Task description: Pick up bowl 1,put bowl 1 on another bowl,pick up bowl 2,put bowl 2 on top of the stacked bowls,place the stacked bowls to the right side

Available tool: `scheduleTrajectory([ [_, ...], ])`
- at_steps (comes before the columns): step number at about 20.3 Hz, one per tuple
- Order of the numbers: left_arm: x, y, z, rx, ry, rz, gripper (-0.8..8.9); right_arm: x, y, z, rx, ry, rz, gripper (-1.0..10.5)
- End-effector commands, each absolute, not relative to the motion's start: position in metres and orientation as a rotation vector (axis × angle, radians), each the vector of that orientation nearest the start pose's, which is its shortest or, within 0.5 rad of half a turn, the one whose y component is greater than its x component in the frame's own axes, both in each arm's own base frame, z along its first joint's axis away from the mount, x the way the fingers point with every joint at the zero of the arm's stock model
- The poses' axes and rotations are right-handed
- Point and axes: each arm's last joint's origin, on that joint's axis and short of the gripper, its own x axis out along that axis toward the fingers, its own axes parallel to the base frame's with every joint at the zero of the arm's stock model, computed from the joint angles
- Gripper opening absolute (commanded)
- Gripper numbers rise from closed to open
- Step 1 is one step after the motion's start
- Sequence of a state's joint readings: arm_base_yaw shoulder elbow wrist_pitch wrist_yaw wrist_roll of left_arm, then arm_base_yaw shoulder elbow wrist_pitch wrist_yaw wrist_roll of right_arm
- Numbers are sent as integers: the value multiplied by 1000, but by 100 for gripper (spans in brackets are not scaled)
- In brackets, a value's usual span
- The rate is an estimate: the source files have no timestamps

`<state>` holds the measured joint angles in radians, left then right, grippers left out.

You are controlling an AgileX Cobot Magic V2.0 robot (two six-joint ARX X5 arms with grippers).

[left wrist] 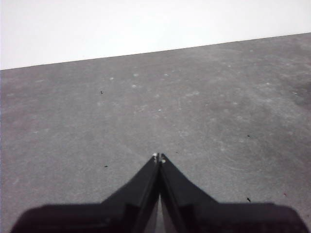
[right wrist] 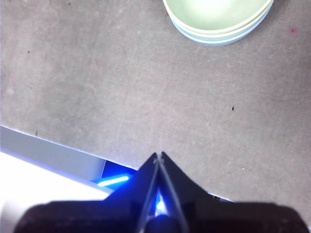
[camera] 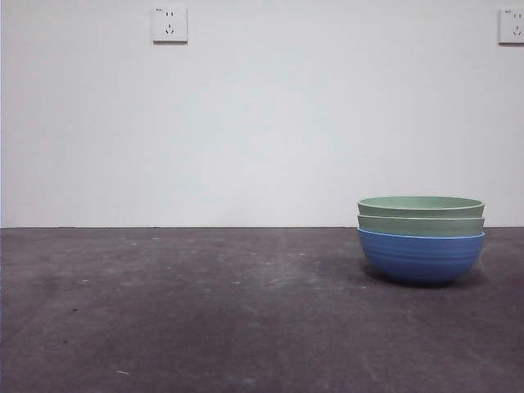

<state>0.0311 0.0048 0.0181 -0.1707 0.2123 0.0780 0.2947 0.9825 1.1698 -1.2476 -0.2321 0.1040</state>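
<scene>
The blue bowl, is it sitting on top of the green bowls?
No, the blue bowl is at the bottom, with the two pale green bowls nested above it.

Front camera sits low, near desk (camera: 205, 311) height, looking level across the dark surface to a white wall (camera: 262, 123) with two sockets, the stacked bowls (camera: 421, 239) close and large toward the right. Left wrist camera rides just behind the left pincer (left wrist: 159, 157), tilted forward across bare desk to the same wall. Right wrist camera peers steeply down past the right pincer (right wrist: 158, 155) at the desk's near edge, sharing the stacked bowls with the front view.
</scene>
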Motion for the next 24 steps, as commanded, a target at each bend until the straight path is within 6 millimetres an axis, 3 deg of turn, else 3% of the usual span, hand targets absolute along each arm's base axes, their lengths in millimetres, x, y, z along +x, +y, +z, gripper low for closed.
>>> scheduleTrajectory([
  [1, 96, -3, 149, 51, 158, -182, -4, 142, 50, 343, 49, 1091, 423, 3],
  [8, 96, -3, 149, 51, 158, -182, -4, 142, 50, 343, 48, 1090, 423, 3],
  [10, 96, -3, 149, 51, 158, -182, -3, 141, 44, 351, -13, 968, 407, 3],
  [13, 96, -3, 149, 51, 158, -182, -3, 135, 32, 374, 44, 658, 353, 3],
  [15, 96, -3, 149, 51, 158, -182, -3, 124, 24, 375, 69, 512, 313, 3],
  [18, 96, -3, 149, 51, 158, -182, -4, 109, 13, 344, 80, 347, 236, 3],
  [22, 96, -3, 149, 51, 158, -182, -3, 101, 8, 276, 120, 174, 203, 3],
  [24, 96, -3, 149, 51, 158, -182, -3, 100, 8, 252, 123, 155, 203, 3],
])
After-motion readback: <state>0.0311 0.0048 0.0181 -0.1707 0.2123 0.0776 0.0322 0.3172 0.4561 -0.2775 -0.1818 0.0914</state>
